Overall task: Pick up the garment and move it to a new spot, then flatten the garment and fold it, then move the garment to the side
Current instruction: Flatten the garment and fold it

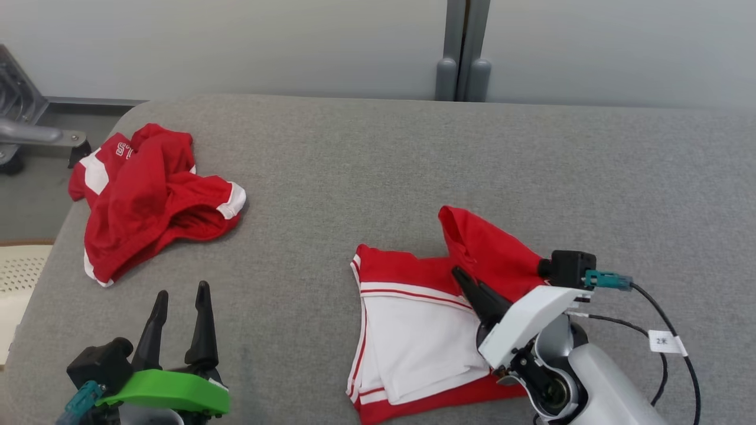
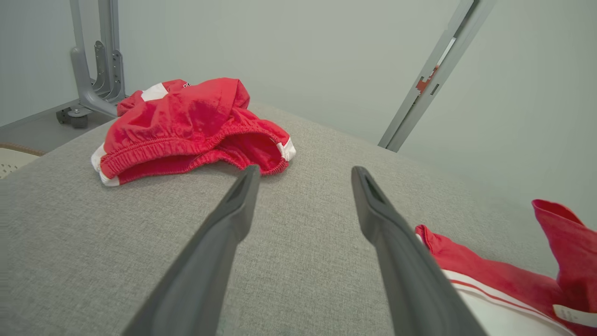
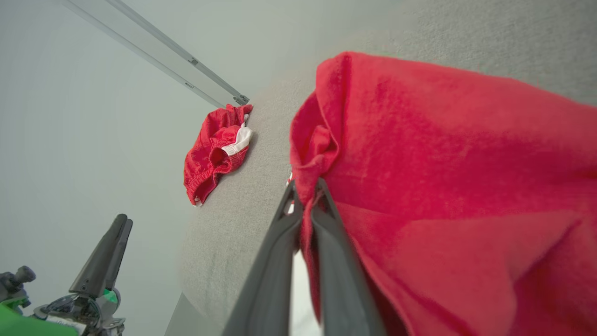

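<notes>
The red-and-white garment (image 1: 413,336) lies part-folded at the near right of the grey surface (image 1: 378,153), one red flap lifted and pinched in my right hand (image 1: 459,276). My left hand (image 1: 182,289) hangs spread, well apart. If that thin pinch slips, the flap will probably drop crooked.

Red-and-white garment, partly folded, one flap raised.
The garment (image 1: 413,330) is lying at the near right of the grey surface (image 1: 366,165), showing a white panel edged with red stripes and a red band along its near hem. Its far red flap is standing up, pinched in the right gripper (image 1: 459,274). It is possibly a pair of shorts; the folds are obscuring this.
</notes>
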